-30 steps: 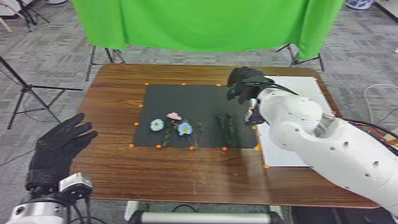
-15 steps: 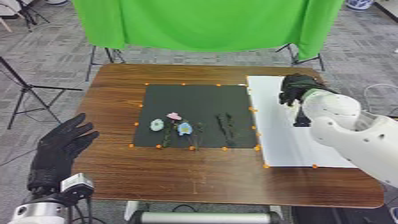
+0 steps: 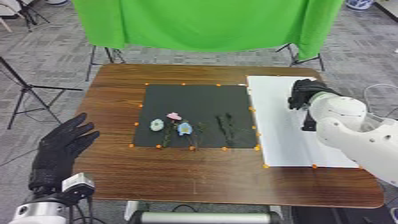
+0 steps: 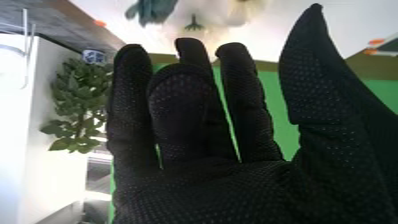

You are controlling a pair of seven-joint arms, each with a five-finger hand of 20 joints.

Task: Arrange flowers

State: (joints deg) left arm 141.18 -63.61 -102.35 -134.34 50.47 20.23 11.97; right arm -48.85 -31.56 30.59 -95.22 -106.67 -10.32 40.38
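My right hand [image 3: 306, 94] is over the upper part of the white sheet [image 3: 280, 135] in the head view. In the right wrist view the same hand [image 4: 213, 185] has its fingers extended and the thumb apart, holding nothing; beyond the fingertips lie a blue-grey flower [image 4: 153, 10], a blurred cream one [image 4: 244, 11] and a small green piece [image 4: 194, 26]. On the black mat [image 3: 182, 97] are a pink flower [image 3: 173, 116], a pale one [image 3: 157, 125], a blue one [image 3: 185, 129] and dark green stems [image 3: 226, 125]. My left hand [image 3: 59, 147] is open beside the table's left edge.
Small orange markers line the mat and sheet on the brown table [image 3: 204, 180]. A green cloth [image 3: 204, 25] hangs behind the table. A tripod [image 3: 32, 87] stands at the left. A leafy plant [image 4: 80, 102] shows farther off in the right wrist view.
My right hand has moved right, from the mat's upper right side to over the white sheet, shifting slightly since the middle frame. The left hand has kept still.
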